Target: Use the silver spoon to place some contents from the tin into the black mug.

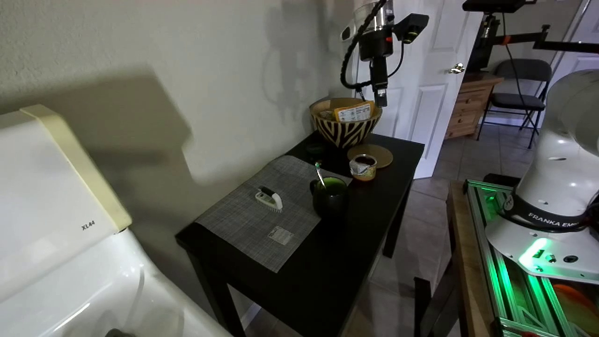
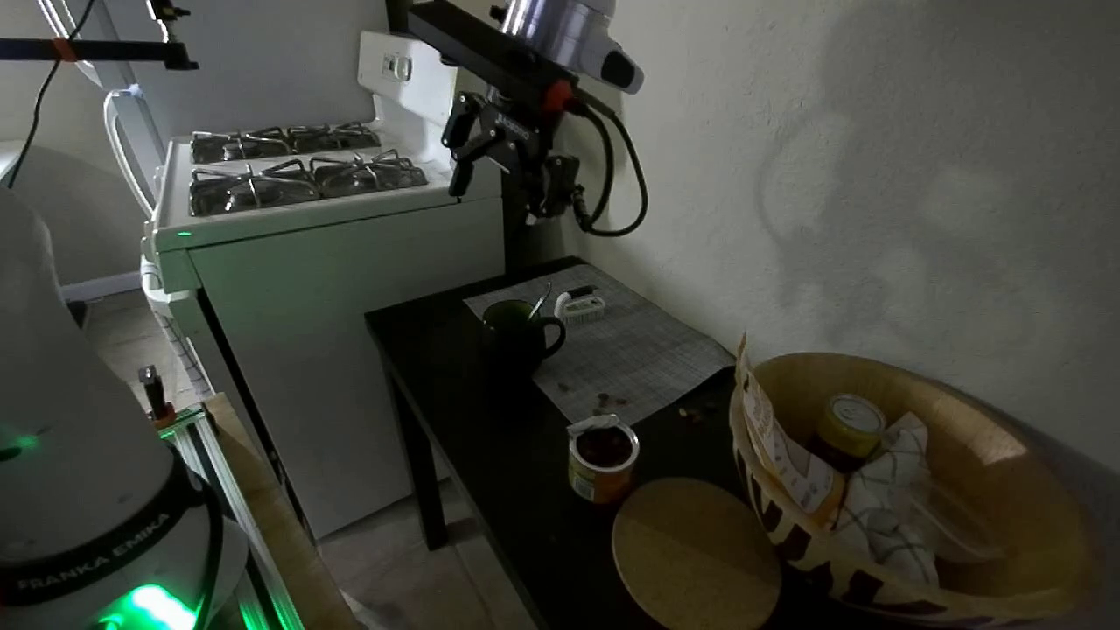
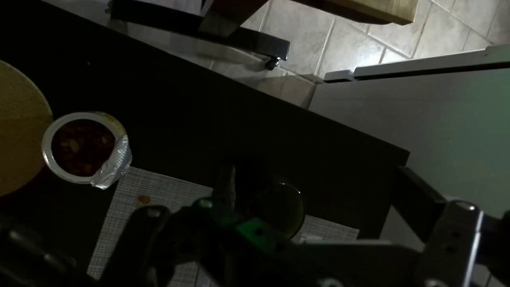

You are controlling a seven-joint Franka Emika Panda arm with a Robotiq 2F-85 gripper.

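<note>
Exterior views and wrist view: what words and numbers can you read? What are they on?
"XL44": the stove's back panel
"FRANKA EMIKA": the robot's black base band
Too blurred to read: print on the packet in the striped bowl, the tin, the tag on the placemat, the end effector.
Wrist view: none readable.

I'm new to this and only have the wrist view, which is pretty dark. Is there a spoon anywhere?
Observer: Yes. In both exterior views a silver spoon stands leaning in the black mug, its handle poking up past the rim.

Visitor: Oh! Are we about to touch it?

Observer: Doesn't look like it. In both exterior views the claw hangs in the air, well above the table.

Visitor: And what's the pale panel on the right of my picture?

Observer: The side of a stove. An exterior view shows burner grates on top of it.
</note>
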